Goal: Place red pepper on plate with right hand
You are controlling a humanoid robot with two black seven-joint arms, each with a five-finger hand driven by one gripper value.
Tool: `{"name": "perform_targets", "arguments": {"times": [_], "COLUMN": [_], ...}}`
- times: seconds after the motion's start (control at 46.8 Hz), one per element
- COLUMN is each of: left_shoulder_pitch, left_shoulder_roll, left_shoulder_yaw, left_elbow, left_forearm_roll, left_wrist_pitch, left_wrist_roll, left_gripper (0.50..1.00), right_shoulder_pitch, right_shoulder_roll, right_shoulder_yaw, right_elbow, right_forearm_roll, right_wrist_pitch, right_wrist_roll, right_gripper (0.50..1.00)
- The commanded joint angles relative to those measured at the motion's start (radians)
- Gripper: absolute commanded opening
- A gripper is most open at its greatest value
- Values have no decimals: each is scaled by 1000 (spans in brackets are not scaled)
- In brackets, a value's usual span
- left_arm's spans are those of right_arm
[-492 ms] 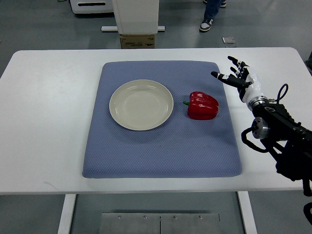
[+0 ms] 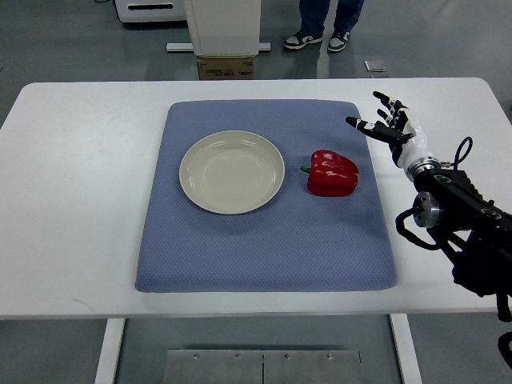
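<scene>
Seen from above, a white bench (image 2: 80,200) carries a blue mat (image 2: 264,240). On the mat's left-centre lies a round cream plate (image 2: 232,172), empty. The red pepper (image 2: 333,173) rests on the mat just beside the plate's right edge, not touching it, its green stem pointing toward the plate.

The right hand (image 2: 392,128) comes in from the picture's right edge on a black arm (image 2: 460,216) with cables. It hovers over the bench just past the mat's upper right corner, near the pepper but apart from it. Its fingers (image 2: 362,124) are spread wide and hold nothing.

Beyond the bench's far edge stands a white post with a cardboard box (image 2: 226,68) at its foot; the print on the box is too small to read. A person's shoes (image 2: 318,38) show on the grey floor.
</scene>
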Motion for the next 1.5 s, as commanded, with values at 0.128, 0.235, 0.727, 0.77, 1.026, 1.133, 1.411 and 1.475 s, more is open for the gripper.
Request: {"name": "perform_targets", "arguments": {"times": [0.128, 0.235, 0.727, 0.77, 1.026, 1.133, 1.411, 1.475], "left_shoulder_pitch": [0, 0, 0, 0, 0, 0, 0, 0], "left_shoulder_roll": [0, 0, 0, 0, 0, 0, 0, 0], "left_shoulder_yaw": [0, 0, 0, 0, 0, 0, 0, 0], "left_elbow": [0, 0, 0, 0, 0, 0, 0, 0], "left_forearm_roll": [0, 0, 1, 0, 0, 0, 0, 0], "left_wrist_pitch": [0, 0, 0, 0, 0, 0, 0, 0], "left_wrist_roll": [0, 0, 0, 0, 0, 0, 0, 0], "left_gripper": [1000, 1000, 1000, 1000, 1000, 1000, 1000, 1000], "right_shoulder_pitch": [-1, -1, 0, 2, 9, 12, 19, 23], "right_shoulder_roll": [0, 0, -5, -6, -9, -9, -12, -18], "right_shoulder_yaw": [-2, -4, -5, -5, -4, -2, -7, -15], "right_elbow": [-1, -1, -1, -1, -1, 0, 16, 17], "right_forearm_roll": [0, 0, 0, 0, -2, 0, -3, -5], "right_wrist_pitch": [0, 0, -2, -2, -2, -2, 0, 1], "right_wrist_roll": [0, 0, 2, 0, 11, 15, 15, 15], "right_gripper": [1000, 1000, 1000, 1000, 1000, 1000, 1000, 1000]}}
